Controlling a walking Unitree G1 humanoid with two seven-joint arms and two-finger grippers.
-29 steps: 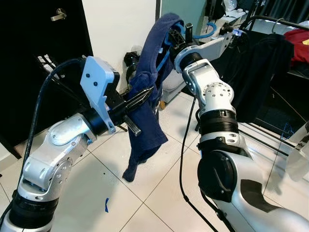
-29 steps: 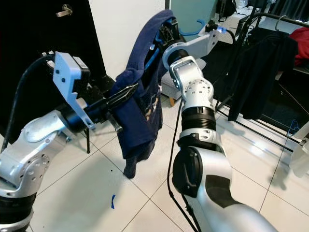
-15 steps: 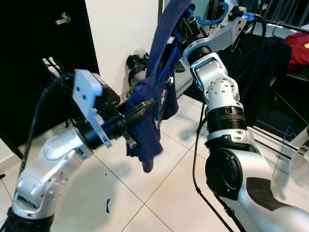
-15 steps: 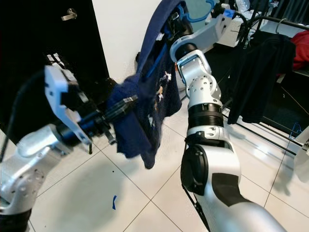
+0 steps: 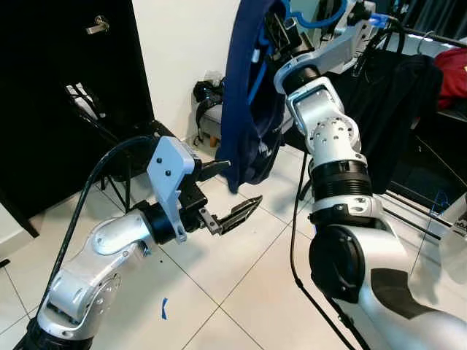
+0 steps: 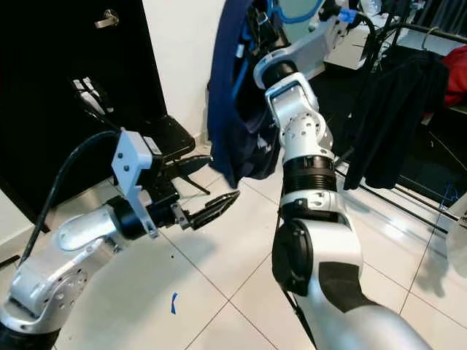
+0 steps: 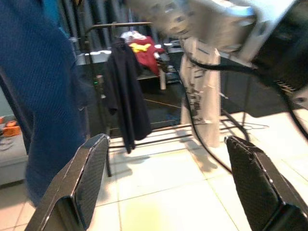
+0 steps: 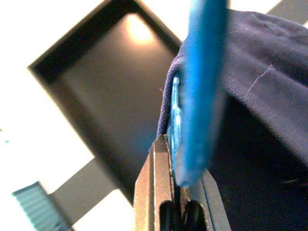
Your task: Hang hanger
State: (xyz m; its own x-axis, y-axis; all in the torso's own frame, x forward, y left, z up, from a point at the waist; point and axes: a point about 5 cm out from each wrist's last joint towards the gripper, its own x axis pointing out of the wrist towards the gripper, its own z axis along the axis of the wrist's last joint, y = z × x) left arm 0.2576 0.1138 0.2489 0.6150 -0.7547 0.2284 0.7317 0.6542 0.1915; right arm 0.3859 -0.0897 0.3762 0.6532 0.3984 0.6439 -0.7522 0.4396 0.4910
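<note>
Left eye view showed the right arm raised high toward one o'clock, its right gripper [image 5: 281, 25] pinched tight on the blue hanger [image 5: 315, 20] near the top edge of the scene. A navy garment [image 5: 248, 95] draped from that hanger and hung straight down at twelve o'clock, its lower hem above the white tiled floor [image 5: 241, 292]. In the right wrist view the black fingers [image 8: 153, 192] sat closed against the blue plastic [image 8: 197, 86], with the navy cloth bunched just beside it.

The left gripper [image 5: 228, 193] hovered lower, toward the middle of the scene, spread wide with nothing between its fingers; it sat just below and to the nine o'clock side of the garment's hem, apart from the cloth. The left wrist view looked out between those two parted fingers [image 7: 84, 178].

At two o'clock stood a clothes rack [image 5: 430, 36] holding a dark garment [image 5: 390, 109] and a red one [image 5: 452, 62]. A black door [image 5: 66, 95] filled the ten o'clock side.
</note>
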